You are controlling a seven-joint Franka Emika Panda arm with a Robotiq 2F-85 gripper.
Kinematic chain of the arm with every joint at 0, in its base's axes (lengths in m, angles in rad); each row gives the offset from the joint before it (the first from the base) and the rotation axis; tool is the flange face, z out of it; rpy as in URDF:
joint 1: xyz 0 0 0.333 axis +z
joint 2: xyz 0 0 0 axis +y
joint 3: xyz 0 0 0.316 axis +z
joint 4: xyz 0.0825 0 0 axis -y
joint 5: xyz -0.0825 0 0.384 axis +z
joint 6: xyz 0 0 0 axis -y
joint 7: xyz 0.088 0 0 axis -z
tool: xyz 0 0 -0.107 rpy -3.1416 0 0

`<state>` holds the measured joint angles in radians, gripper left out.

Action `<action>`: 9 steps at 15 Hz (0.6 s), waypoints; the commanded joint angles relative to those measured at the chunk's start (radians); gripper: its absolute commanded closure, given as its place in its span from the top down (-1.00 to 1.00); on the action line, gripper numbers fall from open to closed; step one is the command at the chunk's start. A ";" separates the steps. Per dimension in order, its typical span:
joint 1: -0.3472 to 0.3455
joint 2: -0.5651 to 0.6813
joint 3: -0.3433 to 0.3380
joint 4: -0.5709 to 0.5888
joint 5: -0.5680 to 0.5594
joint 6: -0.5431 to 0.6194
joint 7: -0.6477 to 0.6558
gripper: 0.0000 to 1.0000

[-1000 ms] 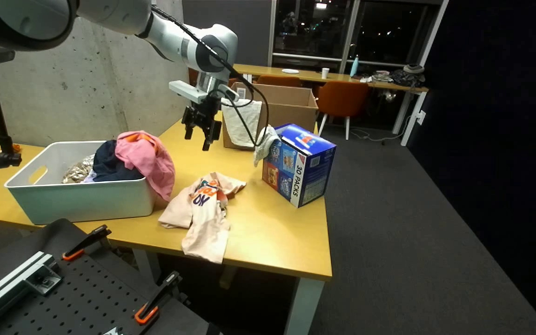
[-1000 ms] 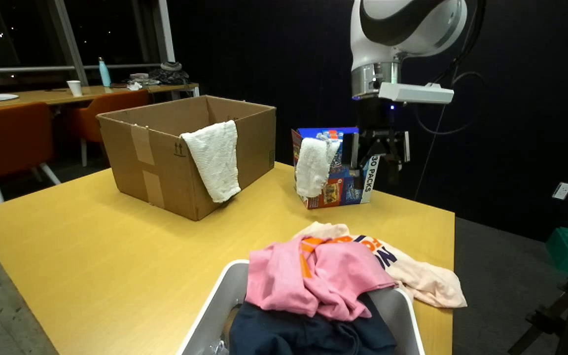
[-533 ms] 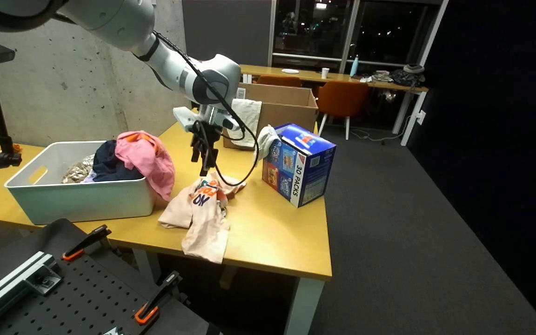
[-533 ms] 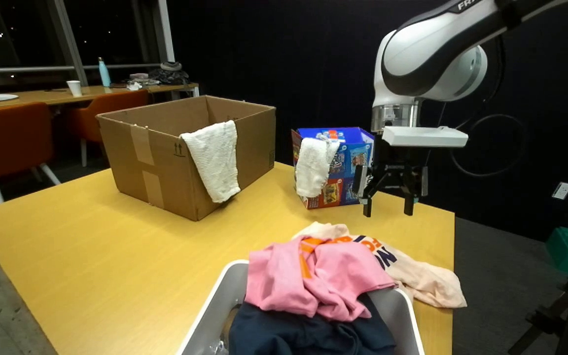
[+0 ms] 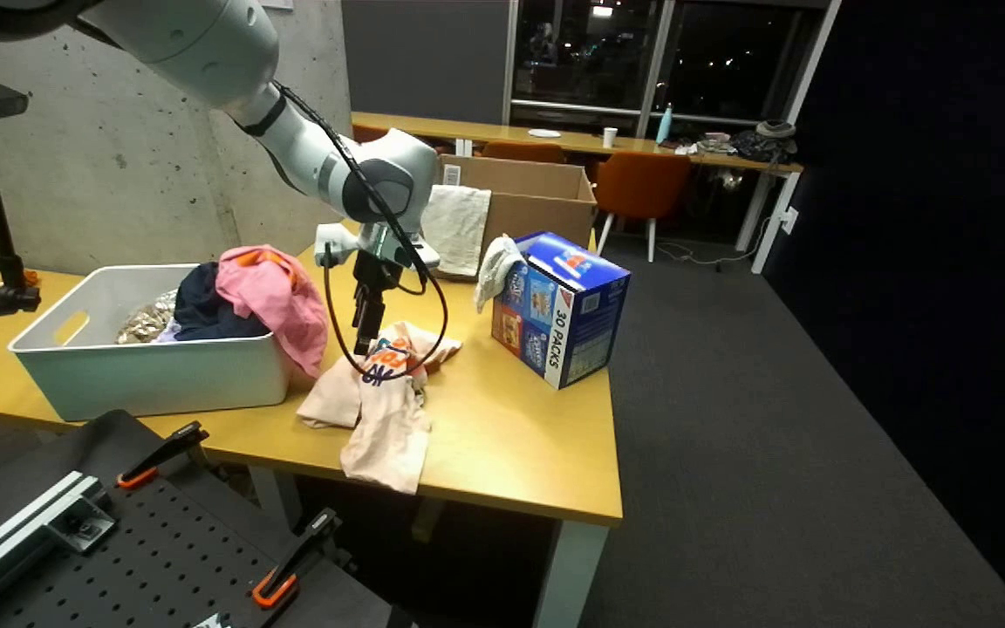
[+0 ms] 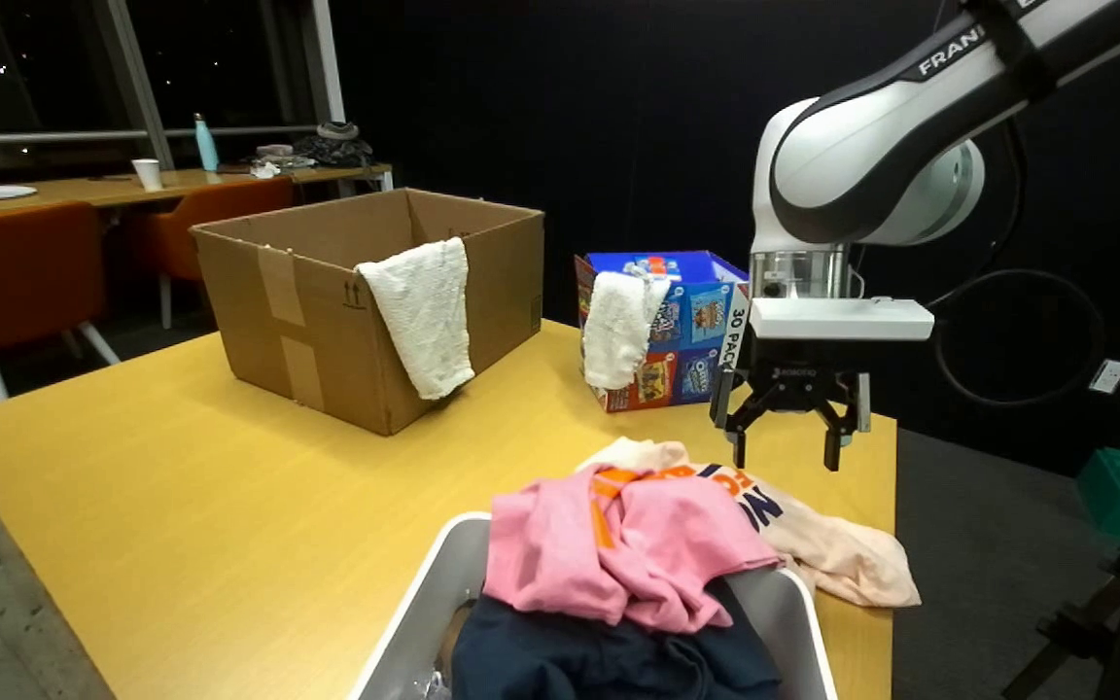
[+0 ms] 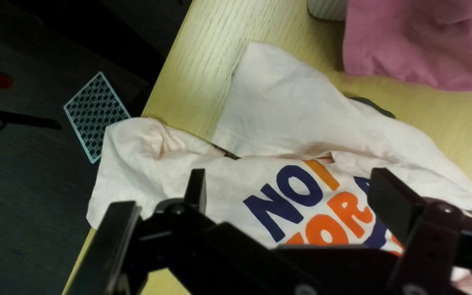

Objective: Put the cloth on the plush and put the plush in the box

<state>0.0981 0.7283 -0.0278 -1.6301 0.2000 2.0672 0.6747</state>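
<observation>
Crumpled on the yellow worktop (image 6: 327,486) and trailing past its edge: a pale peach shirt (image 5: 389,414) with navy and orange lettering. Directly over it, pointing down, the end effector (image 6: 786,457), with both fingers (image 6: 832,451) well apart and the lettering in sight between them in the wrist view. No contact with the fabric. Just beside the shirt, a white plastic bin (image 5: 171,379), with a pink garment (image 6: 633,559) slung over its rim and a navy garment (image 6: 609,656) inside. Farther along the same worktop, a blue snack carton (image 5: 564,305) marked "30 PACKS", with a white cloth (image 6: 615,335) hooked over its top edge. Near that carton, an open cardboard box (image 6: 239,311), with a white towel (image 6: 429,321) draped over its rim and hanging down outside. In an exterior view, close to the worktop, a black perforated board (image 5: 162,541) fitted with clamps (image 5: 301,549). Toward the dark windows (image 5: 594,52), an orange chair (image 5: 645,194) and a far worktop (image 5: 502,133) bearing a paper cup (image 6: 147,174) and a light blue bottle (image 6: 206,144).
</observation>
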 commanded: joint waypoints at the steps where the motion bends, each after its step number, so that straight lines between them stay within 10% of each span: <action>1: 0.000 0.003 -0.027 0.008 0.000 0.025 0.037 1.00; 9: -0.014 0.211 -0.038 0.306 -0.026 -0.039 0.033 1.00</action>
<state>0.0849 0.8308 -0.0670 -1.4796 0.1837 2.0747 0.6976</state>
